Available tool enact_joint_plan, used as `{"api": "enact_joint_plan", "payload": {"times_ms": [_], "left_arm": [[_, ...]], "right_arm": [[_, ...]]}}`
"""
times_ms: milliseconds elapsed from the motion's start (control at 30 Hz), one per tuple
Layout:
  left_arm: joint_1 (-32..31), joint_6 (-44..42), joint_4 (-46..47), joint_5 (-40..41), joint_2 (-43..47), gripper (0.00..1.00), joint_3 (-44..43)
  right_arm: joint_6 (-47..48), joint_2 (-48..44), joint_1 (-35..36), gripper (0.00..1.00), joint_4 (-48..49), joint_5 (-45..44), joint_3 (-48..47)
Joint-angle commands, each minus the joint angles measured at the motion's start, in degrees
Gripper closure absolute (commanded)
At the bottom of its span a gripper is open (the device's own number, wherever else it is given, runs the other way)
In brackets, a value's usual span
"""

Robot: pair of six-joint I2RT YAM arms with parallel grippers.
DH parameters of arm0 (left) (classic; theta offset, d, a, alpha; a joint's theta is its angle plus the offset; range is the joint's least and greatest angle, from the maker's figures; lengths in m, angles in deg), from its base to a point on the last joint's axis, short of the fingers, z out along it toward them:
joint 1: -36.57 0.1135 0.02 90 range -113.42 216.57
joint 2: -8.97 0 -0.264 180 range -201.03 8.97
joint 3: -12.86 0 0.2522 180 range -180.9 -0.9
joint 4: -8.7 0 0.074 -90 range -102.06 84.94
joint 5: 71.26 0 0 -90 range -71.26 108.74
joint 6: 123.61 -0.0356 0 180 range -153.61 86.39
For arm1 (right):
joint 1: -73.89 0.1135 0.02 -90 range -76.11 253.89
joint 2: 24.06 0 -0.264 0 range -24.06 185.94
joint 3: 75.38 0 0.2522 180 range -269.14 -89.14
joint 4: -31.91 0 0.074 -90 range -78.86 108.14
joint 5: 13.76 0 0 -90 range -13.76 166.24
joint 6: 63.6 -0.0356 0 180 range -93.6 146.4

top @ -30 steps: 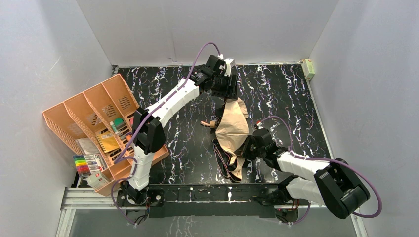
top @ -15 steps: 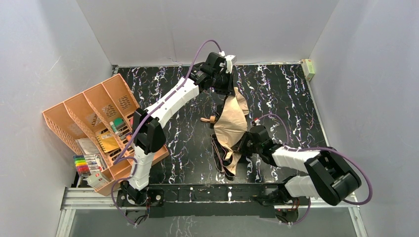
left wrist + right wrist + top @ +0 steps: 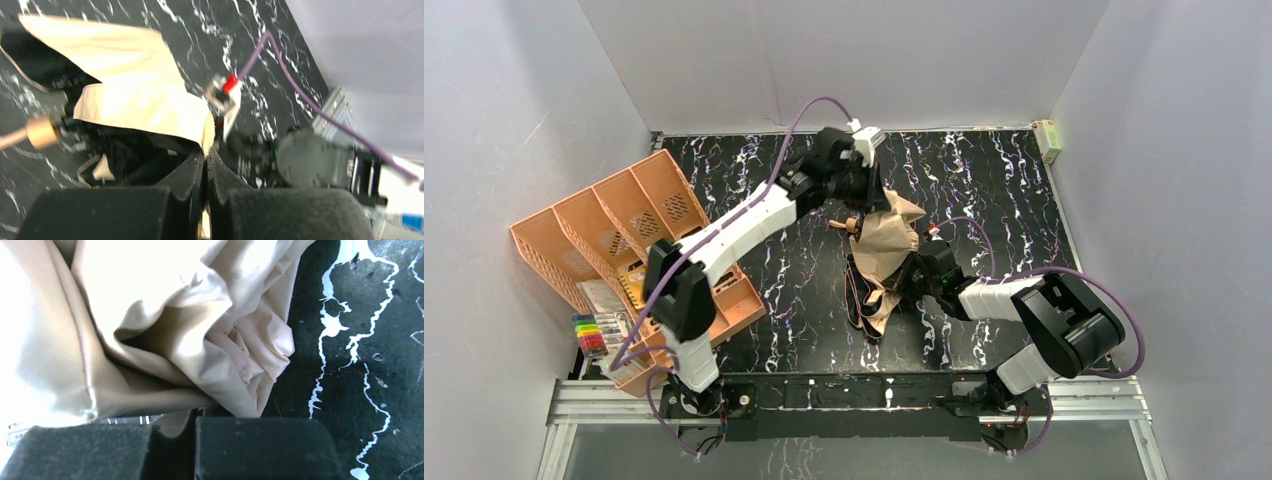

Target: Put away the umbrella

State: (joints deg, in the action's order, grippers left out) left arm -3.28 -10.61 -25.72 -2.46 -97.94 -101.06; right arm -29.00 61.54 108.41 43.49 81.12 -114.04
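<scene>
The umbrella (image 3: 889,248) lies half-folded in the middle of the black marbled table, tan canopy bunched up, black ribs showing beneath. Its small tan handle (image 3: 852,226) points left. My left gripper (image 3: 874,198) sits at the canopy's far edge. In the left wrist view that gripper (image 3: 206,152) is shut on a tan fold of the umbrella (image 3: 140,105), with the handle (image 3: 42,131) at the left. My right gripper (image 3: 906,280) is at the canopy's right side. In the right wrist view it (image 3: 192,420) is shut on a flap of the umbrella's (image 3: 150,330) fabric.
An orange desk organizer (image 3: 614,215) with notebooks and pens stands at the left table edge, a pack of coloured markers (image 3: 596,333) in front of it. A small box (image 3: 1051,138) sits at the back right corner. White walls enclose three sides.
My left gripper has shut on the canopy's far edge and pulled it left and nearer. The umbrella has bunched up and shifted left; my right gripper followed, still holding fabric.
</scene>
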Motion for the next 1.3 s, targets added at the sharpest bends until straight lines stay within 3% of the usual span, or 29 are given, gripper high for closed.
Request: {"api": "enact_joint_plan", "payload": {"times_ms": [0, 167, 367, 667, 867, 1000, 1133, 1267], "left_arm": [[-2.61, 4.12, 13.09, 0.15, 14.36, 1.0, 17.95], [-6.31, 10.27, 28.65, 4.65, 24.94, 1.0, 37.75], [-11.42, 14.01, 41.22, 6.67, 27.65, 1.0, 52.25], [-13.84, 14.38, 49.02, 8.45, 23.07, 1.0, 62.59], [-14.11, 15.49, 54.1, 8.67, 17.89, 1.0, 66.76], [-14.69, 15.75, 55.9, 8.54, 14.55, 1.0, 67.86], [-15.14, 16.14, 57.22, 8.76, 13.03, 1.0, 69.0], [-15.42, 16.69, 58.32, 9.22, 12.32, 1.0, 70.28]], "right_arm": [[2.72, -0.61, -0.27, 0.96, -1.41, -2.48, -0.38], [2.83, -2.01, -0.27, 0.95, -2.03, -1.89, -0.23], [2.53, -1.02, -0.3, 0.92, -1.65, -0.49, -0.14], [2.65, -8.35, -0.33, 0.82, -7.04, -0.7, 1.51], [3.22, -22.39, -0.25, 0.77, -23.05, -6.03, 1.26], [4.9, -31.18, -0.31, 0.78, -30.71, -8.7, 0.35], [8.07, -35.18, -0.26, 0.84, -27.38, -3.29, -0.56], [8.76, -31.02, -0.26, 0.88, -20.01, 5.6, -2.2]]}}
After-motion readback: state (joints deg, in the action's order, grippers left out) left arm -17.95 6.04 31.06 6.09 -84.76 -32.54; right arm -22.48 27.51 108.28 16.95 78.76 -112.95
